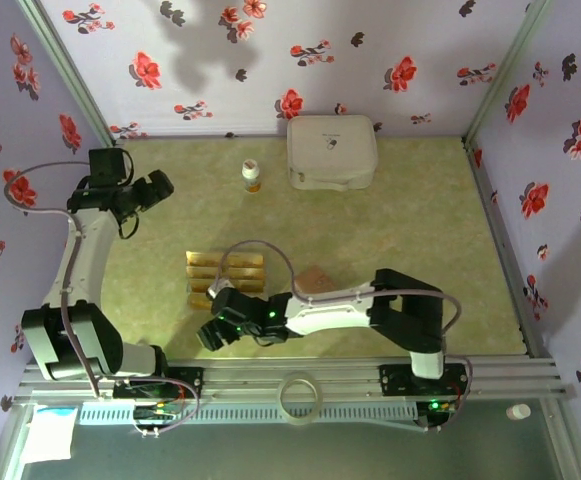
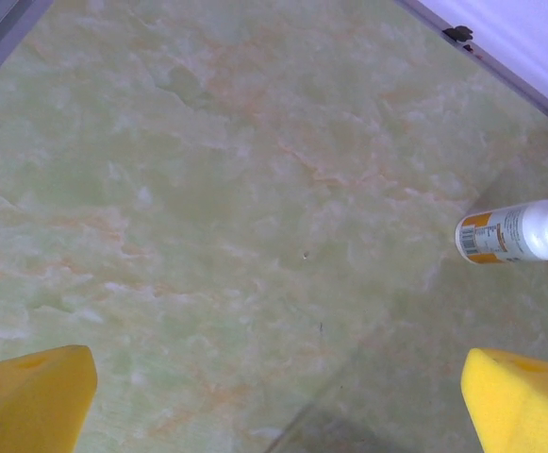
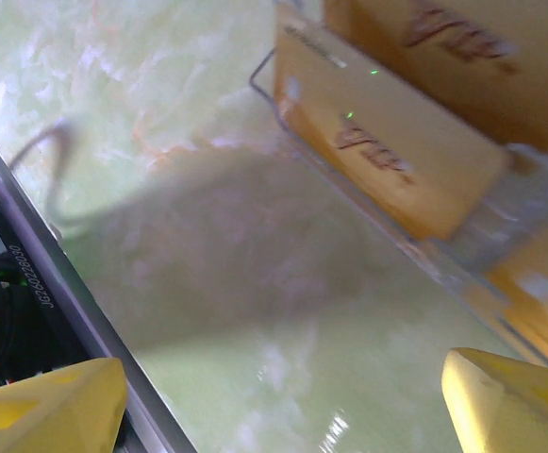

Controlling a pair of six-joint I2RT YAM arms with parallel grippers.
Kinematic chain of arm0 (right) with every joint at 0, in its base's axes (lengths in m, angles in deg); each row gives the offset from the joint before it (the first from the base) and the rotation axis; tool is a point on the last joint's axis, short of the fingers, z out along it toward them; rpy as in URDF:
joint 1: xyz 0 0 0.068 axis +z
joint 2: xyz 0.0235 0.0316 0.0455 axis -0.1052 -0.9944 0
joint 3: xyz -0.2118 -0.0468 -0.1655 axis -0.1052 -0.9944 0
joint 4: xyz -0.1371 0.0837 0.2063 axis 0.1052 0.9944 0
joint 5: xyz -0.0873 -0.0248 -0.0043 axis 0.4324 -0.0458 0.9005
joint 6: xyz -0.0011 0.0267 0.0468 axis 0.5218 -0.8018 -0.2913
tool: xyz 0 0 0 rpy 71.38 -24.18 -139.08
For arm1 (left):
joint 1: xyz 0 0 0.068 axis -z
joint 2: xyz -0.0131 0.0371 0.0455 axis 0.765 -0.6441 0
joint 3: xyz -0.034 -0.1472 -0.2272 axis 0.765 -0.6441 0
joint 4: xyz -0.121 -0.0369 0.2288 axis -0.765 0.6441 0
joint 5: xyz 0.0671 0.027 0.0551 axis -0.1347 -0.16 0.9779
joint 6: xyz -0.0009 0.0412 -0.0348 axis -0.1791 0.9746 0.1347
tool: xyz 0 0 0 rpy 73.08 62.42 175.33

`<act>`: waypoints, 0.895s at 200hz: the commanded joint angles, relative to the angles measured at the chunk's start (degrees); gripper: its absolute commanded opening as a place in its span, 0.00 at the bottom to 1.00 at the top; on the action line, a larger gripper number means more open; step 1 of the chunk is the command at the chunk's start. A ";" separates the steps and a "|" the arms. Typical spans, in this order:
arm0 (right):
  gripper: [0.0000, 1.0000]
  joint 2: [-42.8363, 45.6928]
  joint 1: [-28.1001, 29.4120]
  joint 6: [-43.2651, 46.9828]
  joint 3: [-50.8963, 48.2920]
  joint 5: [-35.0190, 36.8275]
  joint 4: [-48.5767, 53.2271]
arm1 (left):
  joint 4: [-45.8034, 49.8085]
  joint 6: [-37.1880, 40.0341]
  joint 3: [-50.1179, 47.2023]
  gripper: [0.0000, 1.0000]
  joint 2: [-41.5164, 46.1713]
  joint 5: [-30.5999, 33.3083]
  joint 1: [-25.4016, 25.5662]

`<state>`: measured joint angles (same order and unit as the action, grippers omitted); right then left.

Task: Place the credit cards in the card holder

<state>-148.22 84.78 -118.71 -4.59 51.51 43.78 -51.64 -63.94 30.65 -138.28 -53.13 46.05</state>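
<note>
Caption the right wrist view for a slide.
Right fingers open above the green marbled table, gold credit cards just ahead.

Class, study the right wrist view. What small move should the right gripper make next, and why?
Probably ease the right gripper forward and down toward the nearest credit card. Its jaws stand open with only bare table between them, and that card lies just ahead, not yet gripped.
</note>
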 commanded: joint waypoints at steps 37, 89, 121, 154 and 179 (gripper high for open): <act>0.86 -8.18 0.89 -1.33 6.24 1.17 -0.27 | 1.95 1.77 3.19 1.00 -1.82 -3.33 -1.73; 0.86 -9.46 -1.35 -0.93 7.01 4.37 0.14 | 1.79 2.78 3.45 1.00 -2.41 -3.73 -2.03; 0.86 -9.58 -3.98 -0.46 6.83 5.37 -0.22 | 1.47 2.96 3.02 1.00 -2.87 -4.04 -2.10; 0.86 -9.58 -6.60 0.03 6.81 6.26 -0.64 | 1.44 3.22 2.20 1.00 -2.94 -4.14 -2.03; 0.86 -9.67 -8.58 0.02 6.98 7.21 -0.94 | 1.18 3.15 0.45 1.00 -2.02 -4.14 -2.16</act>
<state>-156.94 77.83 -119.06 1.59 55.44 43.15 -50.85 -62.21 32.14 -140.99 -56.19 44.56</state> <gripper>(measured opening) 0.859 0.997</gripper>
